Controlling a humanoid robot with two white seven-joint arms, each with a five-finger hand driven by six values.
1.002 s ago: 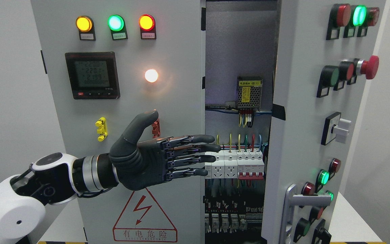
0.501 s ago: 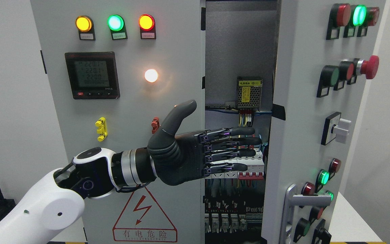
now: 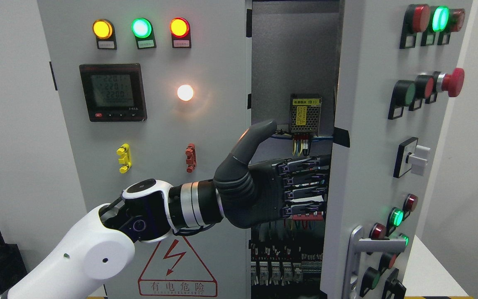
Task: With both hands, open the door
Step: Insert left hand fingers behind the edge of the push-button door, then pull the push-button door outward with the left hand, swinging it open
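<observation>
- Reaching in from seven o'clock, the left hand (image 3: 264,191) sits in the gap between the closed left door (image 3: 156,137) and the right door (image 3: 371,124).
- Its fingers (image 3: 305,185) lie straight and side by side, tips hidden behind the right door's inner edge; whether they grip that edge cannot be told. The thumb points to one o'clock.
- That door stands ajar at three o'clock, its handle (image 3: 357,257) toward five o'clock.
- Breakers (image 3: 305,216) show below the palm.

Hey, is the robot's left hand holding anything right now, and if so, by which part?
Cannot be told. The left hand reaches into the gap with its fingers extended behind the inner edge of the right cabinet door; their tips are hidden.
</observation>
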